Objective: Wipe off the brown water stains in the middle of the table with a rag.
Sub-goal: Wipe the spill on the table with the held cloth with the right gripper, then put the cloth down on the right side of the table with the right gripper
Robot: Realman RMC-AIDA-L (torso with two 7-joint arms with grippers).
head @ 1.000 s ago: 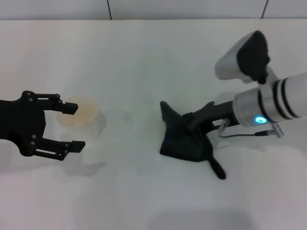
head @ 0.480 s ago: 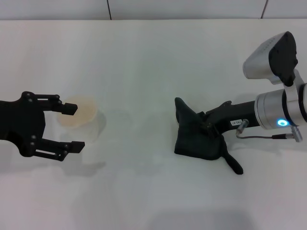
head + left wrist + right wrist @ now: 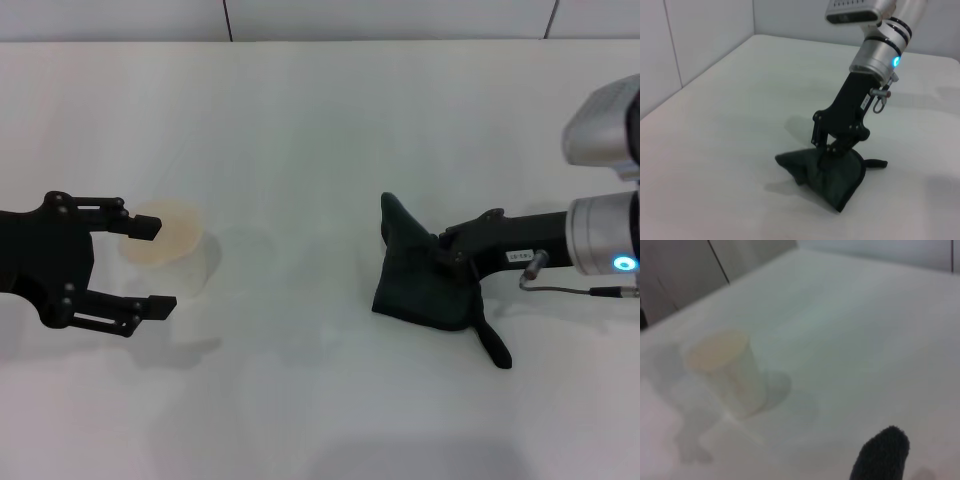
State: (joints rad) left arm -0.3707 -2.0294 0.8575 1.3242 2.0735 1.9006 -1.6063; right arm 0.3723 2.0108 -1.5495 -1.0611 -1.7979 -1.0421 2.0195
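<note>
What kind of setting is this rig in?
Probably a lab test bench: a bare white table with plain pale panels behind it, holding only a rag under the right tool and a clear cup by the left tool.

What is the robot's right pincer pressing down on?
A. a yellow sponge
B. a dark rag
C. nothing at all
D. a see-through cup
B: the right pincer sits down on the dark rag lying on the white table, seen from the head and left wrist views, while the cup stands far off by the open left pincer.
</note>
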